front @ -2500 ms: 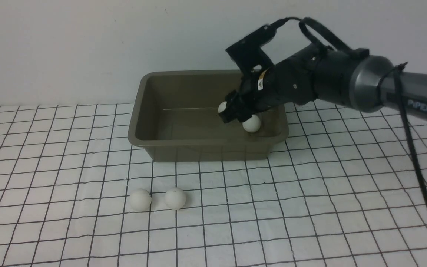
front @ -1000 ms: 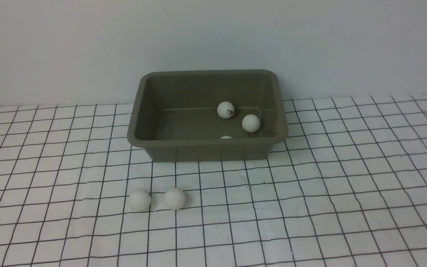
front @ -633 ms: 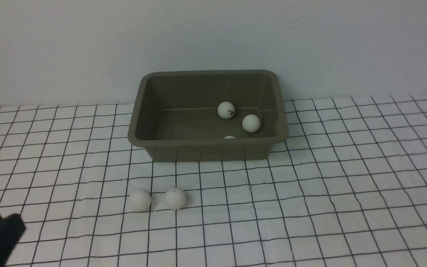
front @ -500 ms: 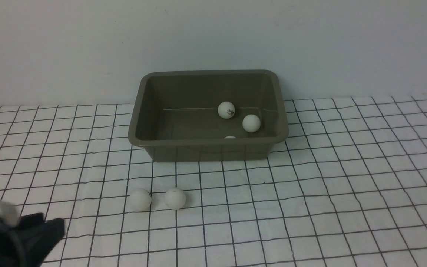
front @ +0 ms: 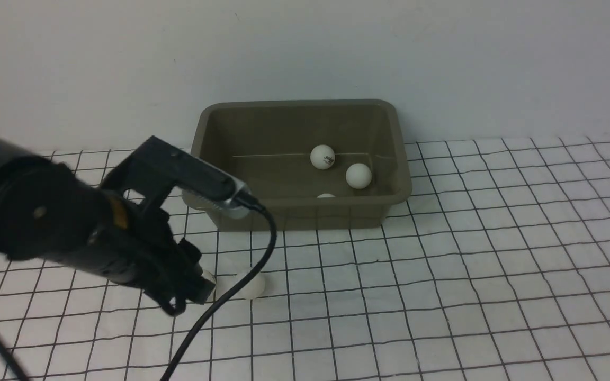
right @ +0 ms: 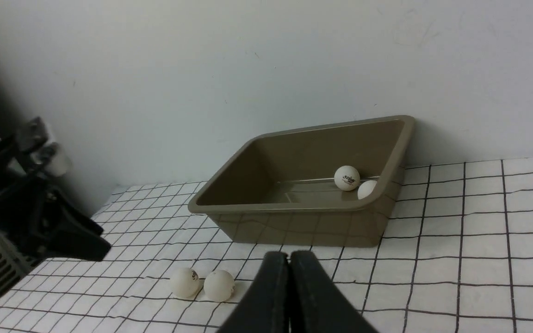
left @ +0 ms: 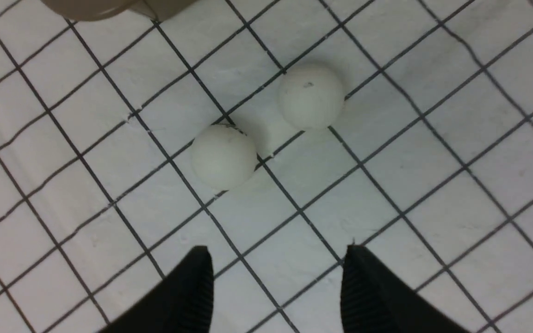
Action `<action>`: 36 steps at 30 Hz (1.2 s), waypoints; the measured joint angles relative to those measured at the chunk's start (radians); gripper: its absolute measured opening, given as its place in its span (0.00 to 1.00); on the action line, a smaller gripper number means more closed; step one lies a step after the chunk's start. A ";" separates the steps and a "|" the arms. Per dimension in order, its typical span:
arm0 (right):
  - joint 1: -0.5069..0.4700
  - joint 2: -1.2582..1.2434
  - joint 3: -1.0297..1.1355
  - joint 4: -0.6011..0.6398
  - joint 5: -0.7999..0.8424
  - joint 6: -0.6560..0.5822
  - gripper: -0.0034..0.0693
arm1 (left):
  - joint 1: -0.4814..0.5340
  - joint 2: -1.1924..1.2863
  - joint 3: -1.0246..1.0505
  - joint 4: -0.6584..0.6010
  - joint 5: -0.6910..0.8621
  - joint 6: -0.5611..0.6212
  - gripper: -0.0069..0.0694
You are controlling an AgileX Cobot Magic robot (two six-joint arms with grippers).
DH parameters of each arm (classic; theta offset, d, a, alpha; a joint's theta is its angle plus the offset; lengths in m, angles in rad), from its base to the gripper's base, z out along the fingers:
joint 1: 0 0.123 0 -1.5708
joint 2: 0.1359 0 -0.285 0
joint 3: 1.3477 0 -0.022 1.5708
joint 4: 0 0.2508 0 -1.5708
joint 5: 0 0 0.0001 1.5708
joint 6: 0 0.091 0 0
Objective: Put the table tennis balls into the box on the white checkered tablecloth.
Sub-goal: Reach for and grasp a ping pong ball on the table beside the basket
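Note:
The olive-brown box (front: 305, 218) stands at the back of the white checkered tablecloth (front: 495, 254). Inside it lie three table tennis balls (front: 322, 156), (front: 358, 175), (front: 326, 196), the last half hidden by the front wall. Two more balls rest side by side on the cloth in front of the box: one (front: 252, 284) shows, the other is mostly covered by my left gripper (front: 187, 294). In the left wrist view the left gripper (left: 275, 252) is open and empty, just short of those two balls (left: 223, 156), (left: 311, 95). My right gripper (right: 288, 257) is shut and empty.
A black cable (front: 231, 296) hangs from the left wrist across the nearer ball. The white wall rises right behind the box (right: 294, 206). My left arm (right: 40, 222) appears at the side in the right wrist view. The right arm is outside the front view.
The right arm withdrew from the box and left the front view. My left arm came in from the lower left to the two balls on the cloth, its jaws widening.

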State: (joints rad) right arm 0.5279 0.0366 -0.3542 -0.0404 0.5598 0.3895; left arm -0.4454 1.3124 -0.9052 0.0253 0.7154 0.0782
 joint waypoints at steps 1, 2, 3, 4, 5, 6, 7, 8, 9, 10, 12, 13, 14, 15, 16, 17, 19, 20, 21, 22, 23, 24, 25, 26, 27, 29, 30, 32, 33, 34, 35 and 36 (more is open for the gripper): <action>0.000 0.000 0.000 0.010 -0.002 0.000 0.02 | 0.000 0.042 -0.029 0.010 0.014 0.003 0.54; 0.000 0.000 0.000 0.020 -0.005 0.000 0.02 | 0.000 0.087 -0.061 0.016 0.027 0.004 0.57; 0.000 0.000 0.000 0.024 -0.006 0.000 0.02 | 0.000 0.113 -0.081 0.018 0.034 0.006 0.58; 0.000 0.000 0.000 0.026 -0.007 0.000 0.02 | 0.000 0.142 -0.098 0.020 0.040 0.007 0.60; 0.000 0.000 0.000 0.028 -0.010 0.000 0.02 | 0.000 0.165 -0.116 0.026 0.043 0.007 0.62; 0.000 0.000 0.000 0.028 -0.009 0.000 0.02 | 0.000 0.168 -0.123 0.027 0.044 0.007 0.62; 0.000 0.000 0.000 0.029 -0.010 0.000 0.02 | 0.000 0.206 -0.150 0.050 0.044 0.006 0.66; -0.001 0.000 0.000 0.029 -0.010 0.000 0.02 | 0.002 0.215 -0.155 0.060 0.044 0.005 0.66; -0.001 0.000 0.000 0.030 -0.010 0.000 0.02 | 0.005 0.224 -0.157 0.064 0.043 0.003 0.67; -0.001 0.000 0.000 0.030 -0.010 0.000 0.02 | 0.006 0.226 -0.157 0.064 0.043 0.002 0.67; -0.002 0.000 0.000 0.030 -0.010 0.000 0.02 | 0.016 0.237 -0.157 0.069 0.043 0.002 0.68; -0.002 0.000 0.000 0.030 -0.010 0.000 0.02 | 0.031 0.254 -0.157 0.075 0.041 0.002 0.68; -0.002 0.000 0.000 0.030 -0.010 0.000 0.02 | 0.053 0.270 -0.157 0.084 0.032 0.002 0.68; -0.002 0.000 0.000 0.030 -0.010 0.000 0.02 | 0.055 0.270 -0.157 0.084 0.031 0.002 0.68; -0.002 0.000 0.000 0.030 -0.010 0.000 0.02 | 0.067 0.279 -0.157 0.086 0.024 0.002 0.68; -0.002 0.000 0.000 0.030 -0.010 0.000 0.02 | 0.078 0.289 -0.157 0.086 0.013 0.002 0.68; -0.002 0.000 0.000 0.029 -0.010 0.000 0.02 | 0.090 0.309 -0.158 0.085 0.007 0.002 0.68; -0.002 0.000 0.000 0.029 -0.010 0.000 0.02 | 0.092 0.319 -0.158 0.082 0.003 0.002 0.68; -0.002 0.000 0.000 0.029 -0.010 0.000 0.02 | 0.093 0.330 -0.158 0.080 -0.005 0.002 0.68; -0.002 0.000 0.000 0.029 -0.010 0.000 0.02 | 0.093 0.342 -0.158 0.077 -0.013 0.003 0.68; -0.002 0.000 0.000 0.029 -0.010 0.000 0.02 | 0.093 0.354 -0.158 0.074 -0.025 0.003 0.68; -0.002 0.000 0.000 0.029 -0.010 0.000 0.02 | 0.093 0.365 -0.158 0.072 -0.034 0.003 0.68; -0.002 0.000 0.000 0.029 -0.010 0.000 0.02 | 0.093 0.381 -0.158 0.070 -0.045 0.003 0.68; -0.002 0.000 0.000 0.029 -0.010 0.000 0.02 | 0.093 0.394 -0.158 0.068 -0.051 0.003 0.68; -0.002 0.000 0.000 0.029 -0.010 0.000 0.02 | 0.093 0.407 -0.158 0.068 -0.056 0.004 0.68; -0.002 0.000 0.000 0.029 -0.010 0.000 0.02 | 0.093 0.430 -0.158 0.068 -0.068 0.006 0.68; -0.002 0.000 0.000 0.029 -0.010 0.000 0.02 | 0.093 0.437 -0.158 0.068 -0.069 0.006 0.68; -0.002 0.000 0.000 0.028 -0.010 0.000 0.02 | 0.093 0.449 -0.158 0.068 -0.073 0.006 0.68; -0.002 0.000 0.000 0.027 -0.010 0.000 0.02 | 0.093 0.456 -0.158 0.067 -0.077 0.007 0.68; -0.002 0.000 0.000 0.026 -0.010 0.000 0.02 | 0.093 0.461 -0.158 0.067 -0.082 0.007 0.68; -0.002 0.000 0.000 0.026 -0.010 0.000 0.02 | 0.093 0.463 -0.158 0.065 -0.085 0.010 0.68; -0.002 0.000 0.000 0.026 -0.010 0.000 0.02 | 0.093 0.467 -0.159 0.061 -0.092 0.015 0.68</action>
State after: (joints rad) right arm 0.5264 0.0366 -0.3542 -0.0148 0.5494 0.3895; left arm -0.3526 1.7793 -1.0637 0.0859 0.6233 0.0933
